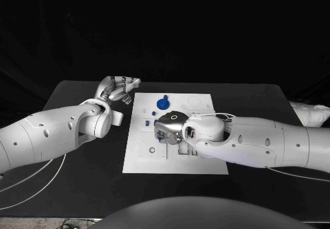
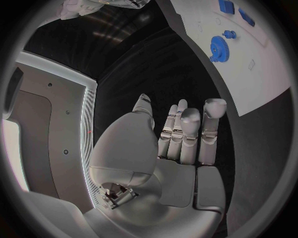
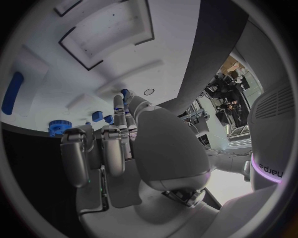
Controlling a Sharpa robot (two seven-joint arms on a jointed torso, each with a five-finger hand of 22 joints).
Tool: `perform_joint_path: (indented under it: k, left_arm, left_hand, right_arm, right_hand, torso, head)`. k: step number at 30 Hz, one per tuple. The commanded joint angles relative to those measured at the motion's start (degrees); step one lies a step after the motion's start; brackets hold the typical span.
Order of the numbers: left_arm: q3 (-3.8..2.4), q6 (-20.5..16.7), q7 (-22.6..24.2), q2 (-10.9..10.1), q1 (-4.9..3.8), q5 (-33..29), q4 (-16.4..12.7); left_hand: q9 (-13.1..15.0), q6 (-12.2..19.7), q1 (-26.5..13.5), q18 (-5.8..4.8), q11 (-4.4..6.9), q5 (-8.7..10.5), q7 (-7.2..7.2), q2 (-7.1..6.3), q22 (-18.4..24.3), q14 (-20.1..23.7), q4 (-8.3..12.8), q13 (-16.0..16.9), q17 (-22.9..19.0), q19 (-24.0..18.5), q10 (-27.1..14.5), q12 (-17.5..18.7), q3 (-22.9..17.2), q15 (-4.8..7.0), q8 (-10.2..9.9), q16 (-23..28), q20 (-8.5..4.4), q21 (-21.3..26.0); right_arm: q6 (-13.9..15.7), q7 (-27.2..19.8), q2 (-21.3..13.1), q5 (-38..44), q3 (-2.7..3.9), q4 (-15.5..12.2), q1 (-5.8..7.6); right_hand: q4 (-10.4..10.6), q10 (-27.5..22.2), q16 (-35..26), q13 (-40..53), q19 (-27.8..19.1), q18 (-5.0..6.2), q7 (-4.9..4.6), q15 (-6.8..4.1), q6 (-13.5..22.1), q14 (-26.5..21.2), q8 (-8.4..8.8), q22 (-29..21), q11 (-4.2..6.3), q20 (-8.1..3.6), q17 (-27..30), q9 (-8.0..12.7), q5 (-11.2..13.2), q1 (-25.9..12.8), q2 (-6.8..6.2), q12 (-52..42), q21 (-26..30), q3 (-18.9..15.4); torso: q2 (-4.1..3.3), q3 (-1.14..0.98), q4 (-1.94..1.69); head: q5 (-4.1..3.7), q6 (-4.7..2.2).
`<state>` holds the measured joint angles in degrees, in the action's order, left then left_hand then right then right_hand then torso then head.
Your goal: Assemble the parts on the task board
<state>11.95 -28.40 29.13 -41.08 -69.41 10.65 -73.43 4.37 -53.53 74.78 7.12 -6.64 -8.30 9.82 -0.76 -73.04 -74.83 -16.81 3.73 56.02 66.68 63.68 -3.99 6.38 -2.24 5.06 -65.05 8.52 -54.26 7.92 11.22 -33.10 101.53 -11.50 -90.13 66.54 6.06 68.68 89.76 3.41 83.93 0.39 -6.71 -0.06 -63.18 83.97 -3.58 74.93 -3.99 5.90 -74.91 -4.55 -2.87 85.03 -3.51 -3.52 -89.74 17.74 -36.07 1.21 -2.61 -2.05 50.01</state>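
Note:
The white task board (image 1: 141,160) lies in the middle of the black table. A blue gear (image 1: 163,102) stands near its far edge, with small blue parts (image 1: 147,124) beside it toward the left rim. My right hand (image 1: 170,131) is low over the board's middle, fingers pointing down. In the right wrist view a small blue part (image 3: 124,92) sits pinched at the tips of the thumb and a finger, just above the board (image 3: 106,54); the gear (image 3: 59,128) is behind the curled fingers. My left hand (image 1: 118,88) hovers off the board's far left corner, fingers partly curled and holding nothing (image 2: 183,136).
Recessed slots and outlines mark the board (image 3: 109,37), and a long blue piece (image 3: 12,92) lies in one of them. The left wrist view shows the gear (image 2: 218,47) and three blue pieces (image 2: 236,11) on the board. Black table (image 1: 82,191) surrounds the board.

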Motion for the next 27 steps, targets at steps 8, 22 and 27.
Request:
perform_joint_path:
  k: [8,22,27]
  left_arm:
    - [-0.04,1.0,0.4,0.2,-0.03,0.0,0.0]
    - [-0.04,1.1,0.3,0.1,-0.03,0.0,0.0]
    - [-0.04,1.1,0.3,0.1,-0.03,0.0,0.1]
  left_hand:
    - [0.0,0.0,0.0,0.42,0.37,-0.31,-0.17,0.63,0.1,0.2,0.1,0.1,-0.1,-0.3,0.1,-0.1,0.4,-0.01,0.2,0.2,-0.06,0.3]
    - [0.0,0.1,0.2,0.42,0.35,-0.42,-0.15,0.84,0.0,0.3,0.1,0.1,-0.1,-0.4,0.1,0.0,0.5,-0.03,0.2,0.2,-0.04,0.2]
    - [0.0,0.1,0.2,0.42,0.35,-0.42,-0.15,0.84,0.0,0.3,0.1,0.1,-0.1,-0.4,0.1,0.0,0.5,-0.03,0.2,0.2,-0.04,0.2]
  right_arm:
    - [-1.2,0.9,-0.1,1.0,-0.01,0.0,-0.05]
    - [9.2,-1.3,-2.8,-1.9,0.00,-1.6,0.09]
    - [16.0,-3.9,-6.2,-11.9,0.05,-3.6,1.99]
  right_hand:
    - [0.2,-4.7,0.2,0.0,6.1,-0.39,0.06,1.53,6.8,6.0,-0.01,15.1,-1.42,1.48,-15.1,0.8,-0.1,-1.4,-1.73,0.1,-0.3,0.2]
    - [1.1,-5.4,0.2,0.2,6.1,-0.39,-0.77,2.04,6.2,6.0,-0.70,15.1,-1.96,2.17,-15.1,0.2,0.1,-4.1,-2.82,-0.4,-0.3,-1.7]
    - [2.3,-4.5,0.2,0.3,6.1,-0.39,-2.22,2.14,5.4,6.0,-0.96,15.1,-2.16,2.26,-15.1,0.0,0.0,-6.1,-2.38,-0.8,-0.3,-3.0]
  torso:
    - [-0.03,0.02,-0.06]
    - [-0.04,0.01,0.02]
    - [0.01,0.04,0.01]
  head:
    - [-0.16,-0.01]
    - [0.05,-0.01]
    - [-0.02,-0.01]
